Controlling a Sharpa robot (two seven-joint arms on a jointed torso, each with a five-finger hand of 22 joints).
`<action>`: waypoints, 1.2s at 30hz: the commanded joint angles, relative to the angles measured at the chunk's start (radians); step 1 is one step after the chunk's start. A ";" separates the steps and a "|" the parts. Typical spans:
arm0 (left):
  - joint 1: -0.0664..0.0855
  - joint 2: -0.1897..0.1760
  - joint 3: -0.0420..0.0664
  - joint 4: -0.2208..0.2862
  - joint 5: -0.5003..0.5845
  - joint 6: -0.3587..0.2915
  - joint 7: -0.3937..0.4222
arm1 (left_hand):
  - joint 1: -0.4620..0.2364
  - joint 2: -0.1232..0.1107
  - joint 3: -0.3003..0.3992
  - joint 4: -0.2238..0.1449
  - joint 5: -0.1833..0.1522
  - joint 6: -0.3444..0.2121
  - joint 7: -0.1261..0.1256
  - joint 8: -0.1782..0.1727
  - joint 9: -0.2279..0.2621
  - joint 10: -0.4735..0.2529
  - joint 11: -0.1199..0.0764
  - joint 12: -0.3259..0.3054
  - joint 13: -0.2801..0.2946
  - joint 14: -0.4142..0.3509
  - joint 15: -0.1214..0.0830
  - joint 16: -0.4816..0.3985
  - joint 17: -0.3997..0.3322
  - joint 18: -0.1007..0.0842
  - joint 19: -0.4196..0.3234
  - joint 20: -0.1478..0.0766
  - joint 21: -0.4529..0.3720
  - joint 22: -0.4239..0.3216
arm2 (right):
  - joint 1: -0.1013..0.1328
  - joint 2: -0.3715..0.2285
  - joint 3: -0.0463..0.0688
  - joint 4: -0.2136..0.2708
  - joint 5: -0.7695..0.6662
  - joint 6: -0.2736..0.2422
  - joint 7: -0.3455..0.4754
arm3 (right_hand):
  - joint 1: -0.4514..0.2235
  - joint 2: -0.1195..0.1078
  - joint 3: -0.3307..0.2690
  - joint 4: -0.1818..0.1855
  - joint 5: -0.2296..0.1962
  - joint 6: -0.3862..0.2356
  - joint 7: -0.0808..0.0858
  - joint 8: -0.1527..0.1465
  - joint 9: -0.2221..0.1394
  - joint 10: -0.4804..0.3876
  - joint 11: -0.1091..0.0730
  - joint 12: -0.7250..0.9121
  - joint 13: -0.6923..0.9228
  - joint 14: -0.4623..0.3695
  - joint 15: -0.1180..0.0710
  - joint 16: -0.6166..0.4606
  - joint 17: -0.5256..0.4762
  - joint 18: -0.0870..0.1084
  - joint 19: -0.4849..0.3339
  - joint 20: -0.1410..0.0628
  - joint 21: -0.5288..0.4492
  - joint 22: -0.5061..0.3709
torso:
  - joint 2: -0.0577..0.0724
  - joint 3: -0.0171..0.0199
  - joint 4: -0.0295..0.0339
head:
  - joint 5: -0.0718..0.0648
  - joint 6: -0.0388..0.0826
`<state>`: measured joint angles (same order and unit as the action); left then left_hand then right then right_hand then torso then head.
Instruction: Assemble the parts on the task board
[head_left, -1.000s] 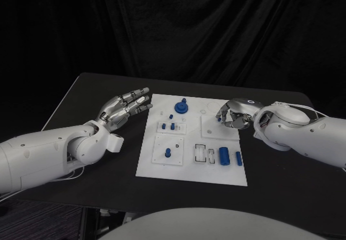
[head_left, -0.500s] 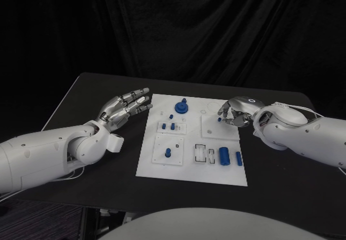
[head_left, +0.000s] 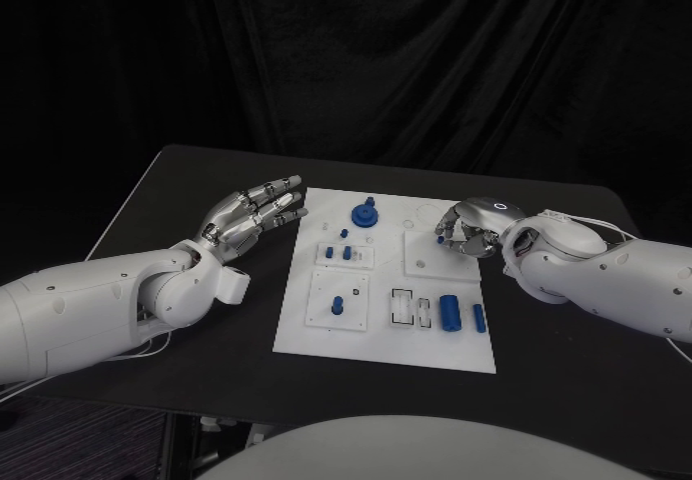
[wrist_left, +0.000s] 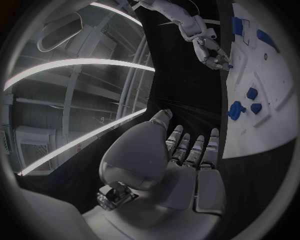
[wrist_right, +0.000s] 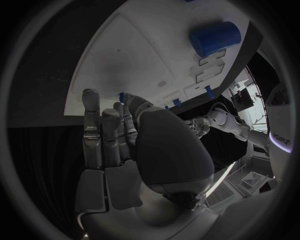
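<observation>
Right silver hand (head_left: 464, 228) is pinching a small blue part (wrist_left: 230, 66) over the white task board's (head_left: 335, 335) far-right plate; seating it likely follows; left silver hand (head_left: 254, 217) is hovering open-fingered.

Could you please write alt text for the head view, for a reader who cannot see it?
A white task board lies mid-table on a black table, carrying small blue parts. The right hand is over the board's far right corner, fingers curled, with something small and blue at its fingertips. The left hand is beside the board's far left edge, fingers extended, holding nothing.
</observation>
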<state>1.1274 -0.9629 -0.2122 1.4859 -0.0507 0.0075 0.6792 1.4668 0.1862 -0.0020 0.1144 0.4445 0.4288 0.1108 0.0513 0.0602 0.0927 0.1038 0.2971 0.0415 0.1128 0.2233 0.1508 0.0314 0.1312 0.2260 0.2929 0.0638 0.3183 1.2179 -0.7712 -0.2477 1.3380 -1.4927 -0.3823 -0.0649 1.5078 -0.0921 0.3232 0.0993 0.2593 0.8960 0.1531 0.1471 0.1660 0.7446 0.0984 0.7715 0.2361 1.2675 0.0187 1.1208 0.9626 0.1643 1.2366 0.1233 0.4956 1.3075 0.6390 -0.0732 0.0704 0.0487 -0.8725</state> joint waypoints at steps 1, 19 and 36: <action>-0.002 0.001 0.001 0.001 0.005 0.014 0.045 | -0.008 0.004 0.007 0.001 0.004 -0.005 0.004 0.001 -0.001 -0.008 0.001 -0.003 -0.001 0.002 0.008 0.003 0.002 -0.009 0.005 0.000 0.002 0.001 | -0.007 0.005 0.001 -0.006 -0.005 -0.009 -0.004 | -0.008 -0.003 0.004 -0.001 0.007 0.015 0.000 0.008 0.005 -0.011 0.001 -0.008 0.001 0.002 0.002 0.004 0.001 0.006 0.001 -0.004 0.002 0.036 | 0.000 0.0003 0.0011 | -0.001 0.000; -0.005 0.001 0.001 -0.002 0.005 0.020 0.038 | -0.007 0.003 0.008 0.000 0.004 -0.006 0.004 0.001 -0.001 -0.009 0.000 -0.003 -0.001 0.001 0.008 0.003 0.001 -0.009 0.007 0.000 0.002 0.001 | -0.021 0.039 0.002 -0.046 0.005 -0.003 -0.004 | -0.001 -0.002 0.010 -0.015 0.039 0.052 0.001 0.028 0.032 -0.017 0.005 -0.021 -0.002 -0.007 0.003 -0.004 -0.008 0.008 -0.005 -0.003 -0.015 0.034 | 0.000 0.0007 0.0004 | -0.003 0.000; -0.007 0.001 0.001 -0.002 0.005 0.025 0.030 | -0.008 0.004 0.011 -0.001 0.004 -0.005 0.004 0.001 -0.001 -0.010 0.000 -0.003 -0.001 0.000 0.008 0.002 0.001 -0.010 0.006 0.000 0.002 0.000 | -0.023 0.049 0.003 -0.061 0.006 -0.044 0.013 | 0.020 0.033 0.011 -0.060 0.072 0.112 -0.010 0.113 0.114 0.044 -0.014 -0.018 0.000 -0.009 -0.011 -0.006 -0.008 0.009 -0.009 -0.015 0.005 0.038 | 0.000 0.0002 0.0009 | -0.005 0.000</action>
<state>1.1228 -0.9630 -0.2122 1.4822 -0.0507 0.0175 0.6792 1.4668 0.1862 0.0035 0.1144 0.4444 0.4288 0.1109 0.0513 0.0602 0.0928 0.1038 0.2971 0.0415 0.1129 0.2233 0.1507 0.0314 0.1312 0.2260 0.2929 0.0638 0.3189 1.1993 -0.7235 -0.2446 1.2780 -1.4858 -0.3941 -0.0608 1.5281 -0.0718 0.3328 0.0425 0.3287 1.0042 0.1434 0.2584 0.2776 0.7834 0.0857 0.7471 0.2342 1.2588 0.0131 1.1208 0.9547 0.1643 1.2276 0.1145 0.4976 1.3080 0.6390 -0.0725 0.0709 0.0437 -0.8725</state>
